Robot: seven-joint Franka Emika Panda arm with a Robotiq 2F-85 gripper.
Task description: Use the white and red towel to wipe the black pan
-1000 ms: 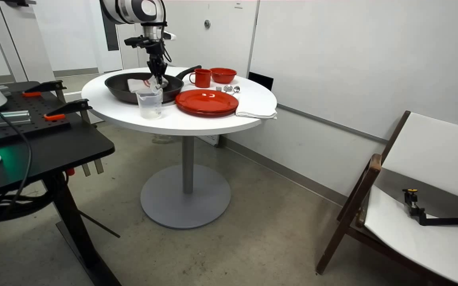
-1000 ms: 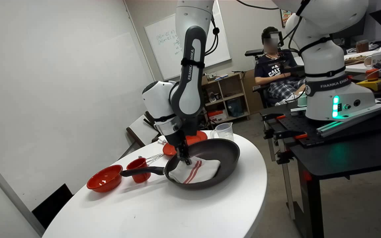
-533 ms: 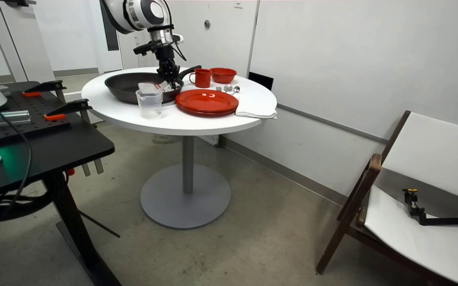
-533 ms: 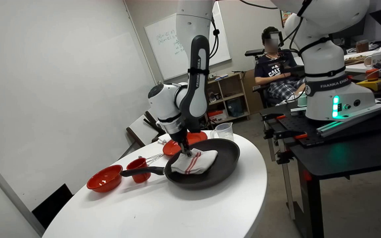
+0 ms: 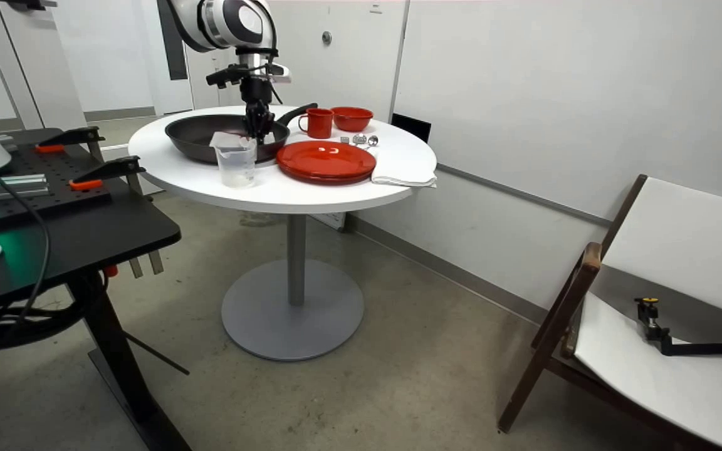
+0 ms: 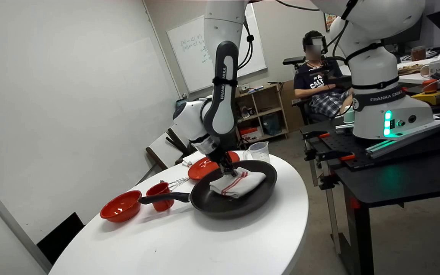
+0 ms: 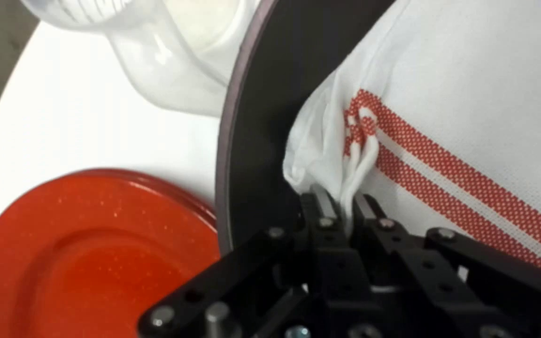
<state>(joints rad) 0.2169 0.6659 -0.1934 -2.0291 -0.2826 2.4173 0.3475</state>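
Red-white towel (image 6: pixel 243 184) shifted inside black pan (image 6: pixel 213 203) | hand (image 7: pixel 343 202) pinching it

The wrist view crops the towel (image 7: pixel 453 112) (also the red plate (image 7: pixel 99 267))

Red-striped white towel (image 6: pixel 238 184), black pan (image 7: pixel 263 141), red plates (image 5: pixel 326 160), white table (image 6: pixel 166 244).

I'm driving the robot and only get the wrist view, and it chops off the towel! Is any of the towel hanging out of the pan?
Observer: No, in an exterior view every edge of the towel that shows lies inside the pan.
Operator: Does the pan have a handle? I can't see one.
Observer: Yes, a black handle sticks out beside a red mug.
Operator: Is there a bowl too?
Observer: Yes, a red bowl stands near the mug.
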